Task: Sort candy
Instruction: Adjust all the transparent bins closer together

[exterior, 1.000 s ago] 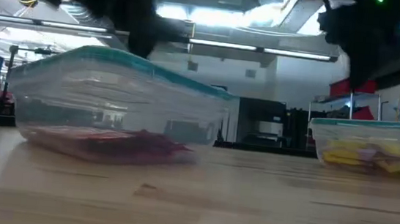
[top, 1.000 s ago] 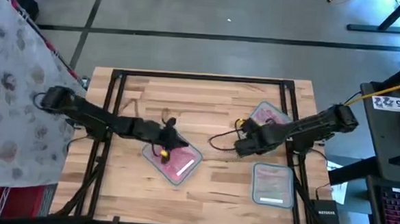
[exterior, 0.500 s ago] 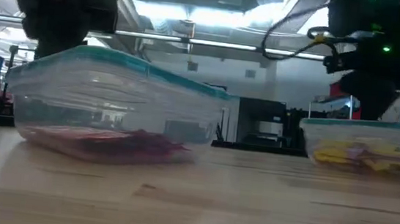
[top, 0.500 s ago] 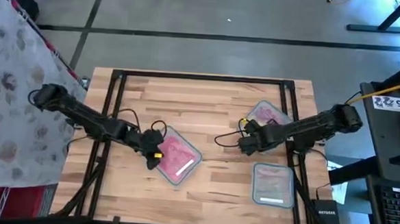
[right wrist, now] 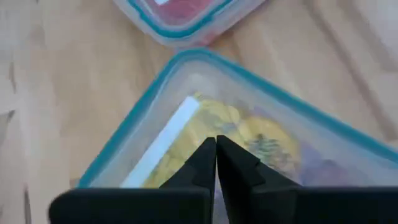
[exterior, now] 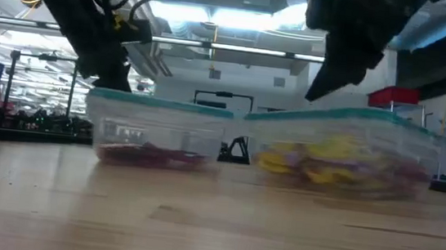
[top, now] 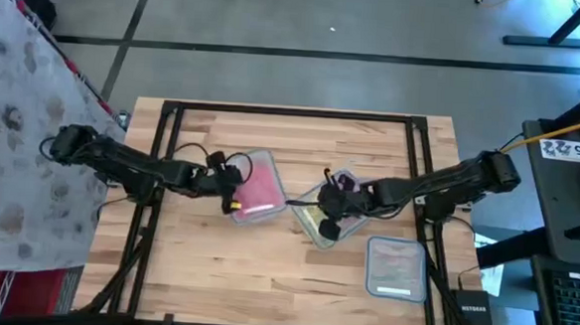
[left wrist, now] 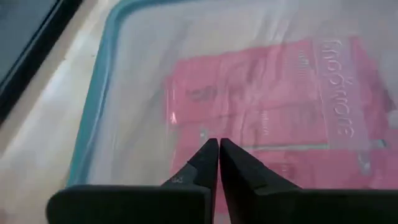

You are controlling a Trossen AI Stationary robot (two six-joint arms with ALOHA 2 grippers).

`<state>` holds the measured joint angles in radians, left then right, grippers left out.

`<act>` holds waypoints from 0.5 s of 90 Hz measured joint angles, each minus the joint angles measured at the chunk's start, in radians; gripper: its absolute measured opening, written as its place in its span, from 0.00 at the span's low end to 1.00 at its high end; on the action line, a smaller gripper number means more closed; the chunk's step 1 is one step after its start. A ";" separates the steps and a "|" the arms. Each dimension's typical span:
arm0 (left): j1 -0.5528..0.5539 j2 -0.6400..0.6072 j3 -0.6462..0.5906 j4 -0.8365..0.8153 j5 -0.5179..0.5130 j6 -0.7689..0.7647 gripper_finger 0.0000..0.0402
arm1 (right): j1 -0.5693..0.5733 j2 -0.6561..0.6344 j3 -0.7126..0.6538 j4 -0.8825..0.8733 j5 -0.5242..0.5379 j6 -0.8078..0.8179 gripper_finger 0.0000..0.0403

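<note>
Candy, small crinkly wrapped pieces, is sitting inside two clear rectangular plastic tubs with teal rims: the red/pink candy (left wrist: 267,112) fills the left clear tub (top: 254,187) and the yellow candy (right wrist: 249,146) with a bit of purple mixed in sits in the right clear tub (top: 329,212), both near the middle of the pale wooden slat table (top: 284,282), corners almost touching. A third clear tub with pinkish contents (top: 396,265) sits apart toward the right front edge. The left gripper (left wrist: 217,152) hangs right over the pink tub with its dark pointed fingers pressed together and nothing between them, and the right gripper (right wrist: 216,149) is doing the same over the yellow tub, closed on nothing. My guess is both arms are nudging or positioning the tubs rather than picking. If so, push low on the wall, not the rim, since these thin plastic walls flex and the smooth bottoms will skate on the wood. For an actual pick the tub's clear lid must come off first, then the fingers need to open and come down on one wrapper; the foil looks slippery and the pieces are piled, so go for one at the top of the heap
</note>
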<state>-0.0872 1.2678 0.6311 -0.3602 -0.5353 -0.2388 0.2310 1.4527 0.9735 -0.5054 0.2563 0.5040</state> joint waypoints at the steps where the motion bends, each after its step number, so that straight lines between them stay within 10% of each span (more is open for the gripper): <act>1: 0.001 0.000 0.002 -0.005 0.001 0.004 0.00 | 0.005 -0.001 0.007 -0.011 0.004 0.009 0.00; 45: 0.011 -0.001 0.031 -0.046 0.026 0.082 0.00 | 0.200 -0.014 0.014 -0.641 -0.317 0.397 0.00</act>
<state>-0.0765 1.2672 0.6617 -0.4063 -0.5093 -0.1570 0.4307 1.4387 0.9875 -1.1467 -0.0609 0.9007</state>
